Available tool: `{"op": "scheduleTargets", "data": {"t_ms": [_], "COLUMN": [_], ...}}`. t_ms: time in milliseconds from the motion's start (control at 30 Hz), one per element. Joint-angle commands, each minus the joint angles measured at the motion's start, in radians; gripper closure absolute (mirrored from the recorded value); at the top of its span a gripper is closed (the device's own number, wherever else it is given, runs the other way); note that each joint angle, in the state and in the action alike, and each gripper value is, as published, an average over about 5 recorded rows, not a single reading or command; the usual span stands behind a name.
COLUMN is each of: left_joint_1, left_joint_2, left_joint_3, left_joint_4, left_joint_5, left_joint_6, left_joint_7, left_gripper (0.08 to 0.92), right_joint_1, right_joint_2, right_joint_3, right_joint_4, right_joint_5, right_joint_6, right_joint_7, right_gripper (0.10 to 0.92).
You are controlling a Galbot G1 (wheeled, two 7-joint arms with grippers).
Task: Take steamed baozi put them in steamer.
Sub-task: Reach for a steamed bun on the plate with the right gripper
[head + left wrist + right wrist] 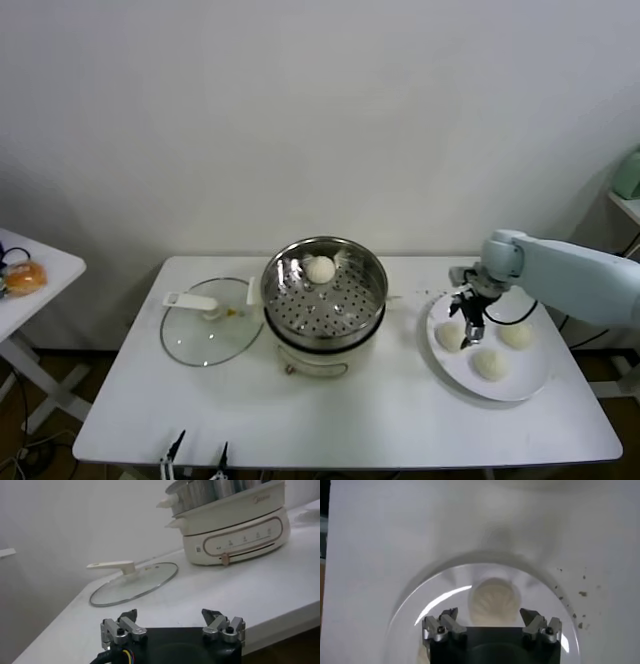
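The right gripper point(468, 322) hangs over the white plate point(487, 388) at the right end of the worktop point(400, 420), its jaws spread wide and holding nothing. In the right wrist view, one steamed baozi point(494, 600) lies on the plate point(420, 610) just ahead of the right gripper point(489, 616), in line with the gap between the two jaws and not touched by either. From the head view, this bun point(450, 335) sits directly beneath the jaws, and two more buns rest on the same plate: one point(517, 335) just beyond the jaws toward the worktop's right edge, another point(489, 364) on the near side of them. The three are apart from one another.

The steamer point(324, 300) stands at the middle of the worktop, well apart from the right jaws on their left side. A fourth bun point(320, 269) rests on its perforated tray near the back wall. A glass lid point(210, 335) with a white handle lies flat on the worktop just beyond the steamer, farther still from the right jaws.

The left gripper point(171, 618) waits low at the front edge of the worktop, jaws open and empty, with the lid point(135, 582) and the steamer's white base point(235, 535) ahead of them. Dark specks point(580, 592) dot the worktop beside the plate.
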Motion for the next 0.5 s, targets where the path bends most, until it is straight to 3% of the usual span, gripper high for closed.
{"op": "scheduleTargets", "data": {"t_ms": [33, 267, 500], "left_joint_1": [0.001, 0.004, 0.003], "left_joint_2": [-0.025, -0.023, -0.023], "left_joint_3": [-0.001, -0.002, -0.002], "left_joint_4": [-0.001, -0.003, -0.005], "left_joint_5": [0.001, 0.002, 0.002], "left_joint_6": [-0.001, -0.005, -0.007], "left_joint_7": [-0.001, -0.001, -0.003], "left_gripper": [0.177, 0.177, 0.177], "right_joint_1": [-0.086, -0.106, -0.075], "right_joint_2": [0.007, 0.016, 0.008], "right_joint_3": [0.072, 0.094, 0.088], "right_joint_4": [-0.044, -0.052, -0.034], "right_joint_5": [-0.052, -0.078, -0.086], "right_joint_6": [-0.004, -0.004, 0.003], "right_joint_7": [0.013, 0.027, 0.025], "right_gripper": [0.203, 0.208, 0.316]}}
